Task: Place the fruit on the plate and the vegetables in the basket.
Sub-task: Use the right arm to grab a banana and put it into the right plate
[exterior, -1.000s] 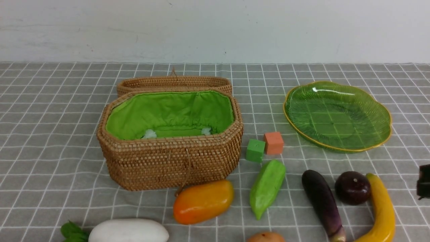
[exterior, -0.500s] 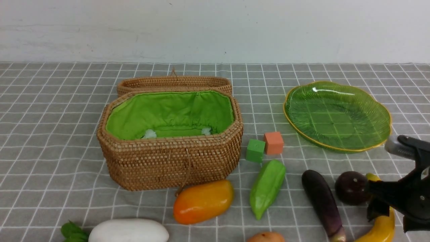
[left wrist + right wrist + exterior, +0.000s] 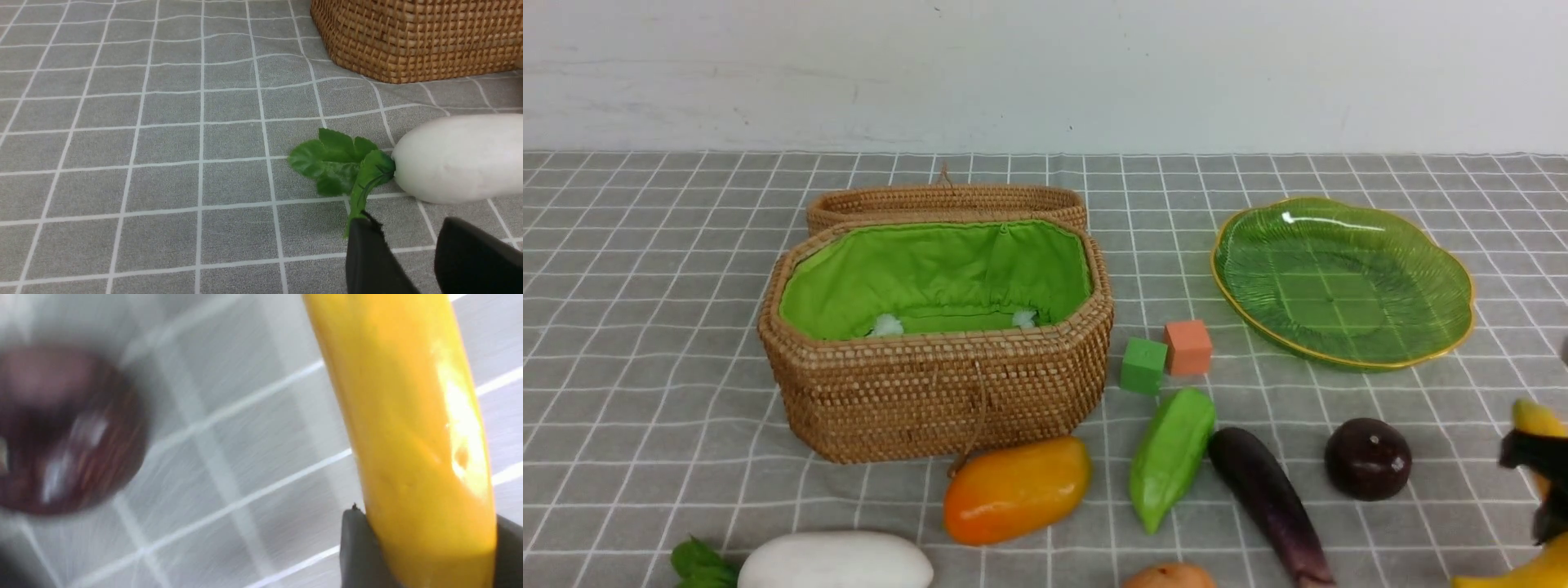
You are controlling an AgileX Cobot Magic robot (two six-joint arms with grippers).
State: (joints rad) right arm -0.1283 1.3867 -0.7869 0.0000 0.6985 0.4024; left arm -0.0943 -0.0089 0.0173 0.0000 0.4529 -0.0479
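My right gripper (image 3: pixel 429 520) is shut on the yellow banana (image 3: pixel 408 416), which sits between both fingers. In the front view this gripper (image 3: pixel 1543 478) and the banana (image 3: pixel 1538 419) are at the right edge. The dark-purple plum (image 3: pixel 1367 459) lies just left of them, blurred in the right wrist view. Eggplant (image 3: pixel 1270 502), pale-green gourd (image 3: pixel 1172 457), mango (image 3: pixel 1015 488), potato (image 3: pixel 1168 576) and white radish (image 3: pixel 837 562) lie along the front. The basket (image 3: pixel 931 392) stands open with nothing in it, and so does the green plate (image 3: pixel 1339 278). My left gripper (image 3: pixel 406 228) is open near the radish (image 3: pixel 457 157) leaves.
A green cube (image 3: pixel 1143 365) and an orange cube (image 3: pixel 1188 347) sit between basket and plate. The basket's lid (image 3: pixel 947 200) lies folded back behind it. A grey checked cloth covers the table up to a white wall.
My right gripper came in from the right and closed on the banana, which shifted right. The eggplant slid left and turned toward the gourd; the plum moved slightly.
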